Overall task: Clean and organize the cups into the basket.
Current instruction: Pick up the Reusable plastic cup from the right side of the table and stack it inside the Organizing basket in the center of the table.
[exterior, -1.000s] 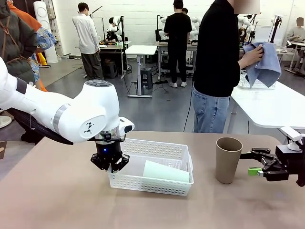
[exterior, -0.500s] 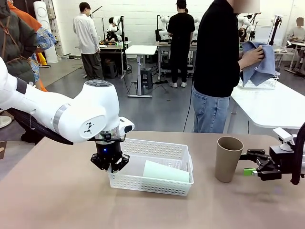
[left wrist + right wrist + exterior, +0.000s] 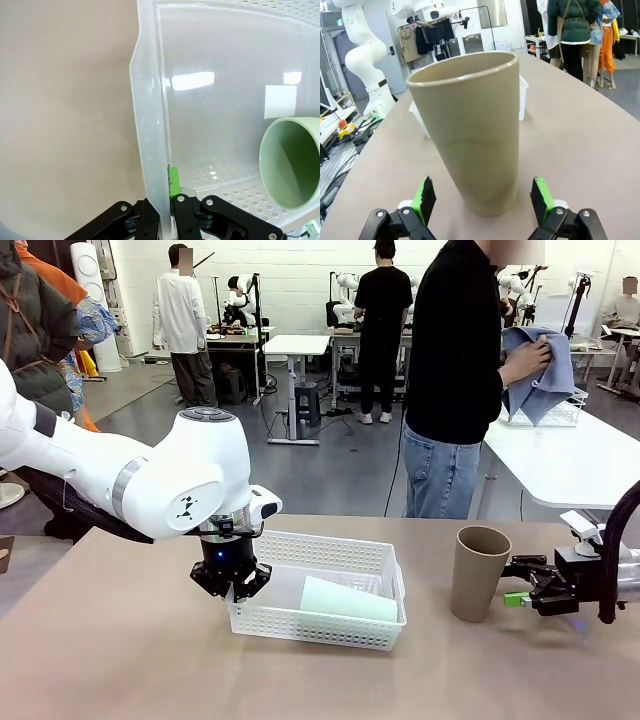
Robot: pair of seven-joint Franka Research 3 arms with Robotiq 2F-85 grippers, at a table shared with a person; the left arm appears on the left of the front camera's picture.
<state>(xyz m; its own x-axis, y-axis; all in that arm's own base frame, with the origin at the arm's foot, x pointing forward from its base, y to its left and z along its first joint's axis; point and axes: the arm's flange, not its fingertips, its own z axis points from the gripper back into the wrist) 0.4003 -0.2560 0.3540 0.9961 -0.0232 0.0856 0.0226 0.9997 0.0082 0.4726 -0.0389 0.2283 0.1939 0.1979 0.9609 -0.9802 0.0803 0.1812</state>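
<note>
Tan-brown tapered matte tumbler [image 3: 479, 575] upright on brown table [image 3: 120, 660], right of shallow white lattice-sided plastic basket [image 3: 320, 625], apart from it. Pale mint green tumbler [image 3: 348, 600] on its side inside basket. Left gripper [image 3: 232, 585] clamped on basket's left wall near front corner. Right gripper [image 3: 518, 580] spread wide, green pads just short of tan tumbler's base, not touching.

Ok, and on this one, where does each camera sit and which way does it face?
Front view: robot's side, facing across the brown table toward a person with a blue cloth; left claw and right claw show.
Left wrist view: looks down the left claw, shut on the white perforated plastic basket.
Right wrist view: low, facing the upright tall tan-brown tumbler just ahead of the open right claw.
Shared: front and left wrist views both show the pale mint green tumbler lying in the basket.
</note>
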